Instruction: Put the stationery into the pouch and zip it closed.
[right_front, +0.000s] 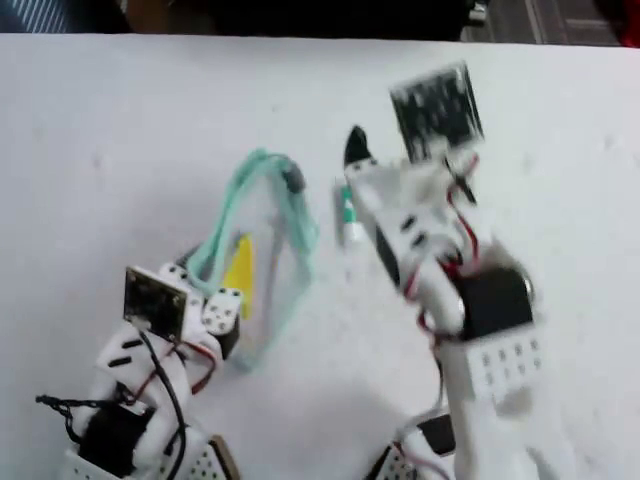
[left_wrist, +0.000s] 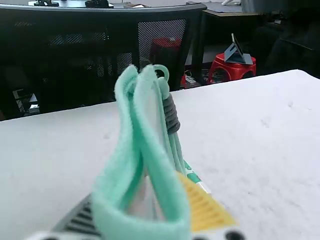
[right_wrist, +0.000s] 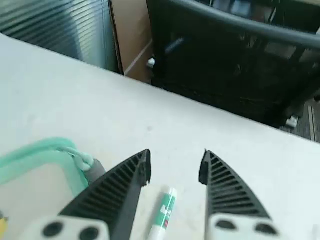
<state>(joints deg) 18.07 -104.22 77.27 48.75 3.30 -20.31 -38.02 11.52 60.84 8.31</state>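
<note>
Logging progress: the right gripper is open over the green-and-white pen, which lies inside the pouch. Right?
Not quite: the pen lies on the table beside the pouch, not inside it, as the right wrist view shows. The right gripper is open over it.

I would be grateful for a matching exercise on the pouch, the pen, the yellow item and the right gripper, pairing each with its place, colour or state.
Things:
1. pouch
2. pen
3. yellow item
4. right gripper

Place, colour or state:
A. open
B. lying on the table, outside the pouch
C. edged in mint green
D. on the left gripper, as one of its fingers

Pairs: 1-C, 2-B, 3-D, 4-A.
</note>
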